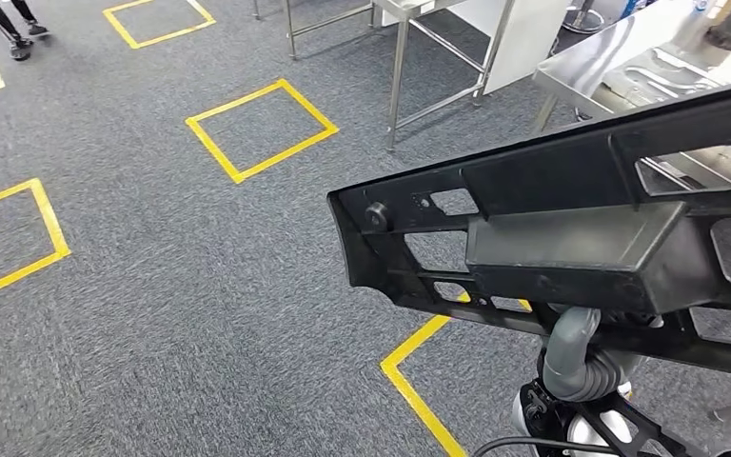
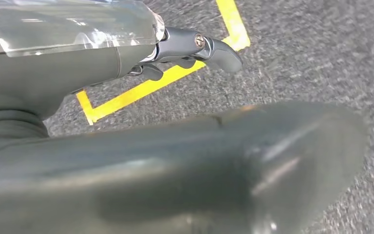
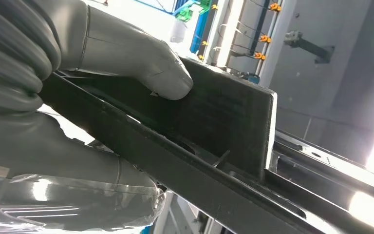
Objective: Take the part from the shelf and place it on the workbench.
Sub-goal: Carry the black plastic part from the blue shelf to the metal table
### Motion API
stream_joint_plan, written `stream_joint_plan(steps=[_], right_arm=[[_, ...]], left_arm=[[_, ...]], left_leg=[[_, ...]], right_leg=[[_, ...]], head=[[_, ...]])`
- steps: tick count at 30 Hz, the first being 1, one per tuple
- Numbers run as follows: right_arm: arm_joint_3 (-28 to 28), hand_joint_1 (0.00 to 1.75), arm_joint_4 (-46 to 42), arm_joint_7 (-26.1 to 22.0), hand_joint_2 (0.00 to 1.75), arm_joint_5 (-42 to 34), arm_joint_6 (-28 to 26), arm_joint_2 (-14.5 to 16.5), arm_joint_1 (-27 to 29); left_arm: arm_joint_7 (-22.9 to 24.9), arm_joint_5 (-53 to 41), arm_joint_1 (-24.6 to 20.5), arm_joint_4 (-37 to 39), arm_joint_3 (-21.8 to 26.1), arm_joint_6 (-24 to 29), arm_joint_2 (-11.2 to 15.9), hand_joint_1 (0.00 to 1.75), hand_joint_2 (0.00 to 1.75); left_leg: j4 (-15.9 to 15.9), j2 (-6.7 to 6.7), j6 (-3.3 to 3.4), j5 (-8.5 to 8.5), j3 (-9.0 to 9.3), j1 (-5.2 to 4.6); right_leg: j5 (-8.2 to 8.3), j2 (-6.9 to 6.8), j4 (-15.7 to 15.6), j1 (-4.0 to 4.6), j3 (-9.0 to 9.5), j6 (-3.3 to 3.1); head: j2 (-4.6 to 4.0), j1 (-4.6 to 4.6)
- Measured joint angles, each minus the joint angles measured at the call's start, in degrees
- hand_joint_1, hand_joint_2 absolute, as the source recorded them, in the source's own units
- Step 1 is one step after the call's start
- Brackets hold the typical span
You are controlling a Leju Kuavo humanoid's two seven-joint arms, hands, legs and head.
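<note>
1. Grey carpet (image 1: 152,314) covers the floor, marked with yellow taped squares (image 1: 262,130); steel table legs (image 1: 398,90) stand at the far side, and a shiny metal workbench (image 1: 619,57) sits at the upper right of the head view.
2. A person's dark shoes and legs (image 1: 9,24) show at the far left corner.
3. The part (image 1: 552,228) is carried in the air above the carpet, in front of the robot, its near end reaching toward the middle of the head view.
4. Its long axis runs from lower left up to the right edge, tilted upward toward the workbench side.
5. It is a long black plastic panel with cut-out windows, a round knob near its left end and a box-like block along its middle.
6. The right hand (image 3: 78,73) grips the part, its thick grey thumb pressed on the flat black face, its fingers wrapped beneath the edge.
7. The left hand (image 2: 185,48) hangs over the carpet with its fingers open, nothing in them.
</note>
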Motion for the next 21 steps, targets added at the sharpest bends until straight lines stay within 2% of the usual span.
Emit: stream_joint_plan(steps=[1, 2, 3, 4, 5, 6, 8, 9, 10, 12, 13, 15, 17, 18, 19, 20, 21], right_arm=[[0.0, 1.75, 0.0, 0.0, 1.75, 0.0, 0.0, 0.0, 0.0], [0.0, 1.75, 0.0, 0.0, 1.75, 0.0, -0.1, 0.0, -0.1], [0.1, 1.75, 0.0, 0.0, 1.75, -0.1, -0.1, 0.0, 0.0], [0.1, 1.75, 0.0, 0.0, 1.75, -0.1, -0.2, 0.0, 0.0], [0.1, 1.75, 0.0, 0.0, 1.75, -0.2, -0.3, 0.0, 0.0], [0.1, 1.75, 0.0, 0.0, 1.75, -0.3, -0.3, 0.0, 0.0], [0.1, 1.75, -0.1, 0.0, 1.75, -0.8, -0.1, 0.0, -0.1], [0.1, 1.75, -0.2, 0.0, 1.75, -1.3, 0.5, 0.2, -0.2], [0.0, 1.75, -0.2, 0.0, 1.75, -1.9, 1.4, 0.5, -0.3], [-0.1, 1.75, -0.2, 0.0, 1.75, -3.4, 3.8, 1.2, -0.4], [-0.3, 1.75, 0.0, 0.0, 1.75, -4.1, 5.1, 1.6, -0.4], [-0.8, 1.75, 0.5, 0.0, 1.75, -5.4, 7.9, 2.4, -0.8], [-1.3, 1.75, 1.6, 0.0, 1.75, -6.6, 10.5, 3.2, -1.2], [-1.5, 1.75, 2.3, 0.0, 1.75, -7.2, 11.6, 3.6, -1.4], [-1.8, 1.75, 2.8, 0.0, 1.75, -7.6, 12.3, 4.0, -1.4], [-2.1, 1.75, 3.3, 0.0, 1.75, -7.8, 12.9, 4.3, -1.4], [-2.4, 1.75, 3.8, 0.0, 1.75, -8.1, 13.5, 4.6, -1.4]], left_arm=[[0.0, 0.0, 0.1, 0.0, 0.0, 0.0, 0.0, 0.0, 0.0], [0.0, 0.0, 0.2, 0.0, 0.0, 0.0, 0.0, 0.0, 0.0], [0.0, 0.0, 0.3, 0.0, 0.0, 0.0, 0.0, 0.0, 0.0], [0.0, 0.0, 0.4, 0.0, 0.0, 0.0, 0.0, 0.0, 0.0], [0.0, -0.1, 0.3, 0.0, 0.0, 0.0, 0.0, 0.0, 0.0], [0.0, -0.1, 0.3, 0.0, 0.0, 0.0, 0.0, 0.0, 0.0], [0.0, -0.2, 0.2, 0.0, 0.1, -0.1, -0.1, 0.0, 0.0], [0.0, -0.3, 0.1, 0.0, 0.1, -0.1, -0.1, 0.0, 0.0], [0.0, -0.5, 0.2, 0.0, 0.2, -0.1, -0.2, 0.0, 0.0], [0.1, -0.8, 0.0, 0.0, 0.3, -0.2, -0.3, 0.0, 0.0], [0.1, -1.1, -0.2, 0.0, 0.3, -0.2, -0.3, 0.0, 0.0], [-0.1, -1.4, -0.4, 0.0, 0.4, -0.3, -0.4, 0.0, 0.0], [-0.2, -1.5, -0.3, 0.0, 0.5, -0.3, -0.5, 0.0, 0.0], [-0.3, -1.5, -0.2, 0.0, 0.6, -0.3, -0.4, 0.0, 0.0], [-0.3, -1.5, -0.1, 0.0, 0.8, -0.3, -0.4, 0.0, 0.0], [-0.3, -1.5, 0.0, 0.0, 1.0, -0.3, -0.4, 0.0, 0.0], [-0.3, -1.5, 0.0, 0.0, 1.1, -0.3, -0.4, 0.0, 0.0]], left_leg=[[0.0, 0.74, 0.23, 0.0, -0.01, -0.12], [0.0, 1.5, 0.42, -0.05, -0.05, -0.23], [0.0, 2.27, 0.48, -0.1, -0.07, -0.31], [0.0, 3.01, 0.5, -0.14, -0.07, -0.36], [0.0, 3.69, 0.49, -0.2, -0.04, -0.38], [0.0, 4.31, 0.43, -0.28, 0.06, -0.4], [0.1, 5.36, 0.14, -0.55, 0.35, -0.59], [0.1, 5.87, -0.1, -0.67, 0.46, -0.72], [0.2, 6.4, -0.36, -0.8, 0.54, -0.84], [0.1, 7.63, -0.94, -0.96, 0.76, -0.97], [0.2, 7.57, -1.25, -1.21, 0.84, -0.9], [3.1, 5.39, -1.8, -3.17, -0.18, -0.7], [10.1, 2.63, -2.14, -6.83, -3.4, -0.43], [13.8, 2.14, -2.3, -8.21, -5.17, -0.36], [16.0, 1.9, -2.44, -8.63, -6.33, -0.3], [16.2, 1.8, -2.56, -7.89, -6.56, -0.19], [14.1, 1.65, -2.67, -6.1, -5.71, -0.03]], right_leg=[[-1.94, -1.72, 3.6, 0.0, -1.67, 0.21], [-3.8, -2.53, 7.7, -0.1, -3.61, 0.4], [-5.0, -2.82, 11.0, -0.21, -5.23, 0.55], [-5.17, -2.92, 12.7, -0.31, -6.02, 0.66], [-4.24, -3.08, 12.1, -0.37, -5.63, 0.69], [-2.49, -3.53, 9.3, -0.39, -4.1, 0.62], [0.94, -6.13, 0.8, 0.02, 0.46, 0.05], [1.8, -7.23, -2.2, 0.31, 2.03, -0.33], [2.05, -7.88, -3.9, 0.59, 2.8, -0.68], [2.11, -6.87, -4.4, 0.7, 2.72, -1.24], [2.31, -6.24, -4.7, 0.54, 2.79, -1.49], [2.8, -5.02, -5.3, 0.11, 3.02, -2.08], [2.99, -3.76, -5.5, -0.05, 3.0, -2.39], [3.0, -3.0, -5.4, -0.06, 2.93, -2.43], [2.99, -2.22, -5.2, -0.08, 2.88, -2.42], [2.94, -1.45, -5.0, -0.13, 2.85, -2.34], [2.84, -0.66, -4.8, -0.21, 2.83, -2.2]], head=[[0.0, 0.0], [0.0, 0.0], [0.0, 0.0], [0.0, 0.0], [0.0, 0.0], [0.0, 0.0], [0.0, 0.0], [0.0, -0.01], [0.0, -0.01], [0.0, -0.01], [0.0, 0.0], [0.0, -0.01], [0.0, -0.01], [0.0, -0.01], [0.0, -0.01], [0.0, -0.01], [0.0, -0.01]])
